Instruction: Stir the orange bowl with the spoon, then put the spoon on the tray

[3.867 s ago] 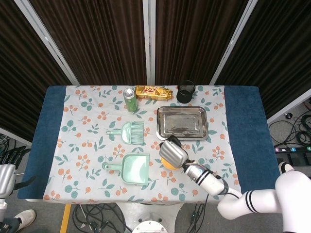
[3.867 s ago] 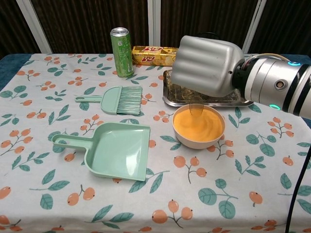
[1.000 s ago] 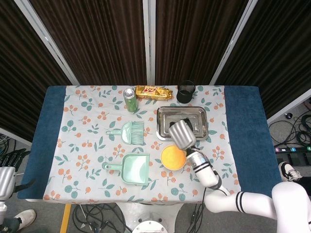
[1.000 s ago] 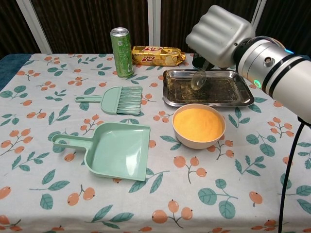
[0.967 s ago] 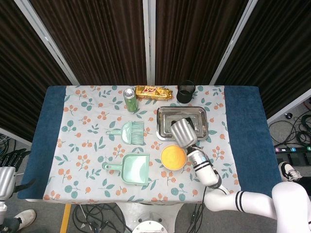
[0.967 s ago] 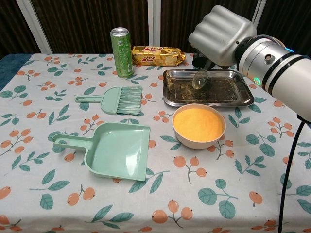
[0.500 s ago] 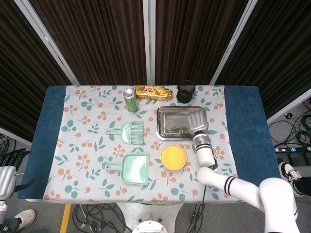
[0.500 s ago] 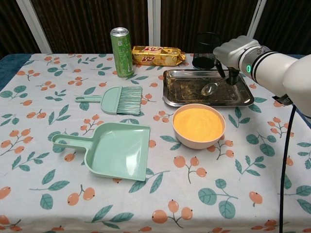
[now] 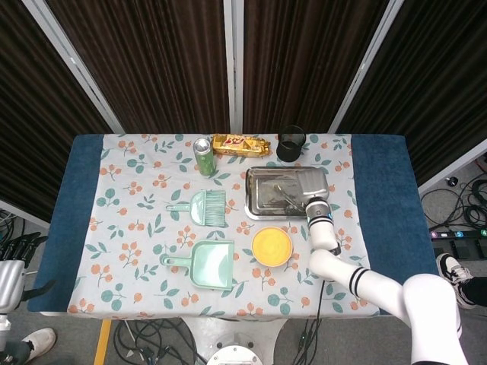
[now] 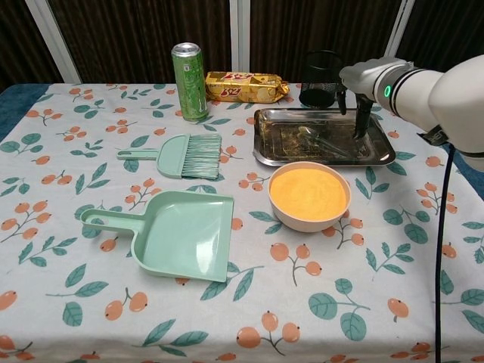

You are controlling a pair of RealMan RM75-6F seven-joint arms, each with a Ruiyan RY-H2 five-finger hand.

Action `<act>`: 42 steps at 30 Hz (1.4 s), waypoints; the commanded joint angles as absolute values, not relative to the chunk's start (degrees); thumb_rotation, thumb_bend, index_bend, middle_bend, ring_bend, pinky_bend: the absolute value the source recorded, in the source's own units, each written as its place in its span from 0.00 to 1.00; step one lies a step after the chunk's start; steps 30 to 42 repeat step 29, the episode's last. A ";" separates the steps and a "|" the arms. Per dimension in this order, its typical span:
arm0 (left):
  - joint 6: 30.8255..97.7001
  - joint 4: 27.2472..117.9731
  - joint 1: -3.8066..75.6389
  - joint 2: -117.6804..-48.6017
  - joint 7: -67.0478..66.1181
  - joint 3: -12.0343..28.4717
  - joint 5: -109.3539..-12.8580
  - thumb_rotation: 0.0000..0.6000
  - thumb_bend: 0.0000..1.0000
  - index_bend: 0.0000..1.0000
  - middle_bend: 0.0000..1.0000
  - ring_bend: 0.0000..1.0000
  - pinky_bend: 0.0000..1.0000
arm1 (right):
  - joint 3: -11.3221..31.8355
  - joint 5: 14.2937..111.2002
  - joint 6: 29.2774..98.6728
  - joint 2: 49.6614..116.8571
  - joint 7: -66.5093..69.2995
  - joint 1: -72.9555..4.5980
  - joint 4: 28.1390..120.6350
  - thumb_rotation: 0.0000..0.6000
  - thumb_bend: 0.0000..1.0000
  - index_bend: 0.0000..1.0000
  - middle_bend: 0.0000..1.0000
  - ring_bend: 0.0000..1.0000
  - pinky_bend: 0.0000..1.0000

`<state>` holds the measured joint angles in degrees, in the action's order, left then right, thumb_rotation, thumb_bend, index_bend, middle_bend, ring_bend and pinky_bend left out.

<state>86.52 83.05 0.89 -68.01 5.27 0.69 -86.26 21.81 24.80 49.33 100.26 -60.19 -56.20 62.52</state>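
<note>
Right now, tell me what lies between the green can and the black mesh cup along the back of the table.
The yellow snack packet lies between the green can and the black mesh cup, nearer the can. The chest view shows it best.

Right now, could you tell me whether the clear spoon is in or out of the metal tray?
In: the clear spoon lies flat inside the metal tray, clear of the orange bowl.

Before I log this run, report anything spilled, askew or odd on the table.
Nothing stands out. The spoon lies flat in the tray, the bowl sits upright with no orange grains visible on the cloth, and the can stands straight. The right robot hand hangs over the tray's right end.
</note>
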 commanded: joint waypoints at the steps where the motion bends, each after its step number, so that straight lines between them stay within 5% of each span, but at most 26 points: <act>1: 86.37 82.84 1.06 -68.12 5.53 0.83 -86.20 1.00 0.13 0.24 0.24 0.16 0.17 | 20.24 32.59 54.37 89.38 -52.33 -49.66 79.24 1.00 0.14 0.42 0.97 0.95 0.91; 5: 86.30 82.36 1.39 -68.38 6.03 1.02 -86.39 1.00 0.13 0.24 0.24 0.16 0.17 | 16.48 42.92 60.58 78.88 -45.32 -41.64 93.50 1.00 0.18 0.46 0.80 0.79 0.80; 9: 86.23 81.84 1.67 -68.66 6.58 1.16 -86.57 1.00 0.13 0.24 0.24 0.16 0.17 | 12.02 53.45 64.89 71.03 -34.13 -33.16 100.74 1.00 0.20 0.44 0.53 0.51 0.66; 13: 86.04 81.30 1.96 -68.86 6.88 1.21 -86.70 1.00 0.13 0.24 0.24 0.16 0.17 | 6.39 64.79 69.18 64.72 -20.46 -24.38 102.45 1.00 0.21 0.27 0.28 0.22 0.41; 17: 86.24 81.33 2.07 -68.89 6.39 1.27 -86.87 1.00 0.13 0.24 0.24 0.16 0.17 | 1.25 76.25 77.11 62.80 -10.85 -17.18 99.15 1.00 0.21 0.12 0.16 0.05 0.20; 28: 87.16 83.20 1.51 -69.32 3.30 0.94 -86.83 1.00 0.13 0.24 0.24 0.16 0.17 | -3.63 90.40 95.07 62.60 3.50 -4.75 95.41 1.00 0.21 0.08 0.16 0.02 0.14; 42: 87.27 83.25 1.45 -69.38 3.18 0.94 -86.81 1.00 0.13 0.24 0.24 0.16 0.17 | -3.58 90.59 95.30 62.57 3.80 -4.48 95.32 1.00 0.21 0.08 0.16 0.02 0.14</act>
